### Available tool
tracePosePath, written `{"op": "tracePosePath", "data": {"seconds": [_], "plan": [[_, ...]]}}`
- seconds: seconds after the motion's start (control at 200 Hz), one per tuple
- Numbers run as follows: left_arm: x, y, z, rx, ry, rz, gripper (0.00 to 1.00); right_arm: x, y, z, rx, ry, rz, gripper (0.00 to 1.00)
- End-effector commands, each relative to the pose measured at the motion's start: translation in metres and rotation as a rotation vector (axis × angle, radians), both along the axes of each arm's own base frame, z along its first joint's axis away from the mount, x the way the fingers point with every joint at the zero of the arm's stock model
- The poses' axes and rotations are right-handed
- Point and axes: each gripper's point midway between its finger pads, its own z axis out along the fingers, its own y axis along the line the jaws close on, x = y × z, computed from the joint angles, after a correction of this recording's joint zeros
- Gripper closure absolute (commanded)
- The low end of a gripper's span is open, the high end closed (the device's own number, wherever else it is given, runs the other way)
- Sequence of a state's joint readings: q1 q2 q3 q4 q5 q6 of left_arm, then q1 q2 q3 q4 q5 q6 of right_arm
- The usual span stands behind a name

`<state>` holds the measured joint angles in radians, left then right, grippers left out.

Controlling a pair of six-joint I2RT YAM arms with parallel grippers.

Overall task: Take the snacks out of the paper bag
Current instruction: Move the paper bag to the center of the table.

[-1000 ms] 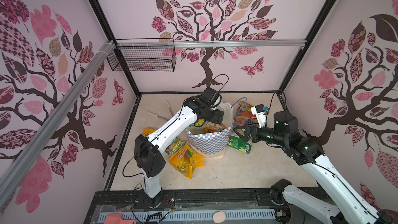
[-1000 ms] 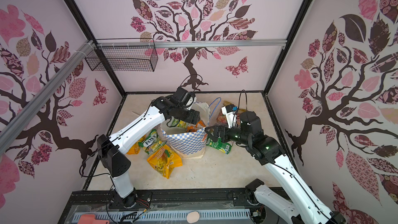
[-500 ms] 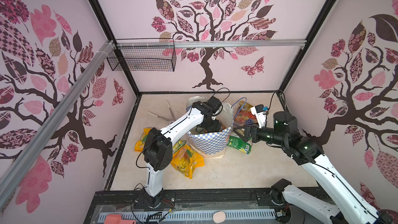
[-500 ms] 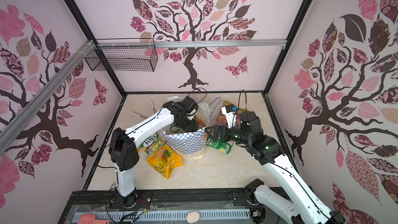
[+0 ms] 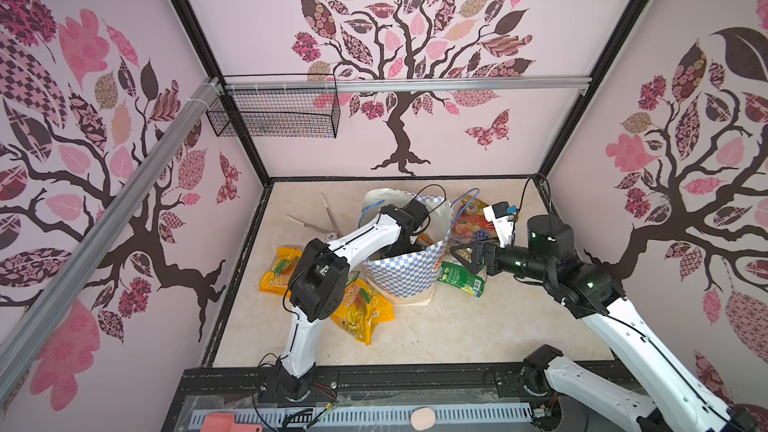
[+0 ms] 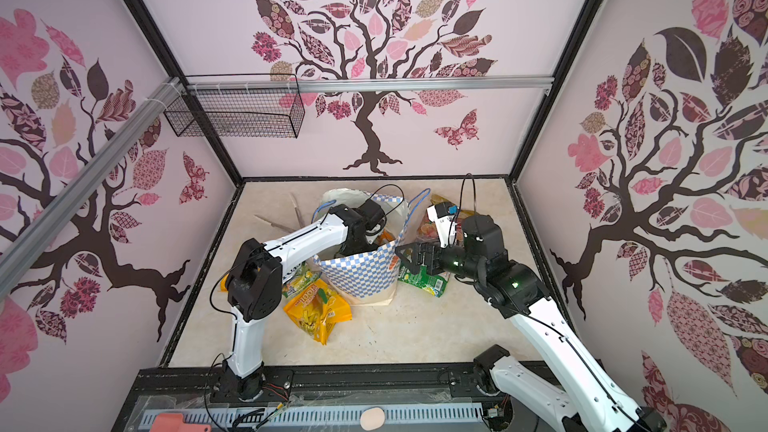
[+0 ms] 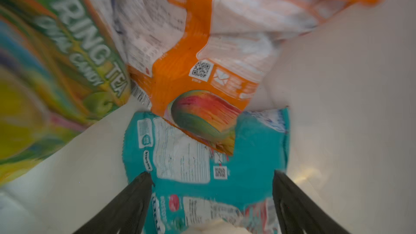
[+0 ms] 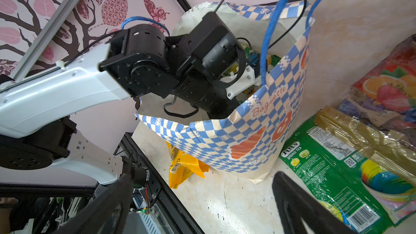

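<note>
The paper bag (image 5: pixel 409 274) (image 8: pixel 258 131) stands upright mid-table, checkered band outward. My left arm reaches down into it, so both top views hide that gripper. In the left wrist view my left gripper (image 7: pixel 211 175) is open inside the bag, its fingers either side of a teal packet (image 7: pixel 249 165). An orange packet (image 7: pixel 177 68) and a green Spring Tea packet (image 7: pixel 67 52) lie beyond. My right gripper (image 5: pixel 457 258) (image 8: pixel 203 175) hovers open and empty beside the bag. On the table lie a green FOX'S packet (image 8: pixel 333 176), a gold one (image 8: pixel 360 131), a fruit-print one (image 8: pixel 391 91) and yellow-orange packets (image 5: pixel 361 311).
Metal scissors (image 5: pixel 328 218) lie behind the bag on the left. A black wire basket (image 5: pixel 274 114) hangs on the back wall. The bag's blue cord handle (image 8: pixel 270 41) loops up close to my right wrist camera. A black rail (image 5: pixel 374 376) bounds the table's front.
My left arm has swung its wrist from above the bag's rim down into the bag. The right arm and the packets on the table have not moved.
</note>
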<state>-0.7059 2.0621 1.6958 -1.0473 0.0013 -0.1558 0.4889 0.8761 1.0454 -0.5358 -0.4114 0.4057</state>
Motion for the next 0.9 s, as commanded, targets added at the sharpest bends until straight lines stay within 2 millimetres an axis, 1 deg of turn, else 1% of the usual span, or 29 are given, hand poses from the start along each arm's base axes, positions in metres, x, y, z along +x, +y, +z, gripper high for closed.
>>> {"op": "tracePosePath", "data": {"seconds": [0.0,0.19,0.315,0.44,0.48,0.555,0.61,0.68,0.735,0.82,0.895], "plan": [[-0.007,0.005,-0.026,0.029,0.036,-0.007,0.14,-0.001,-0.002,0.002,-0.003,-0.008,-0.007,0.00],[-0.018,0.016,-0.053,0.074,0.075,0.000,0.14,-0.001,-0.001,0.001,-0.004,-0.006,-0.005,0.00],[-0.027,0.020,-0.066,0.083,0.112,0.000,0.14,-0.001,-0.001,0.002,-0.003,-0.006,-0.005,0.00],[-0.031,0.023,-0.073,0.095,0.130,0.004,0.20,-0.001,0.000,0.002,0.002,-0.003,-0.004,0.00],[-0.032,0.024,-0.075,0.098,0.137,0.004,0.25,-0.001,0.000,0.003,0.005,-0.005,-0.004,0.00],[-0.033,0.024,-0.076,0.097,0.138,0.007,0.37,-0.001,-0.001,0.004,0.005,-0.005,-0.004,0.00],[-0.033,0.023,-0.073,0.085,0.128,0.007,0.46,-0.002,0.000,0.004,0.006,-0.005,-0.003,0.00],[-0.031,0.021,-0.066,0.068,0.109,0.007,0.57,-0.001,0.000,0.004,0.007,-0.004,-0.004,0.00],[-0.028,0.018,-0.058,0.046,0.092,0.006,0.64,-0.001,0.000,0.004,0.008,-0.002,-0.005,0.01],[-0.025,0.015,-0.046,0.023,0.065,0.004,0.78,-0.001,0.001,0.005,0.012,-0.002,-0.002,0.00],[-0.022,0.013,-0.037,0.005,0.040,0.001,0.86,-0.001,0.001,0.007,0.014,-0.005,-0.001,0.00]]}}
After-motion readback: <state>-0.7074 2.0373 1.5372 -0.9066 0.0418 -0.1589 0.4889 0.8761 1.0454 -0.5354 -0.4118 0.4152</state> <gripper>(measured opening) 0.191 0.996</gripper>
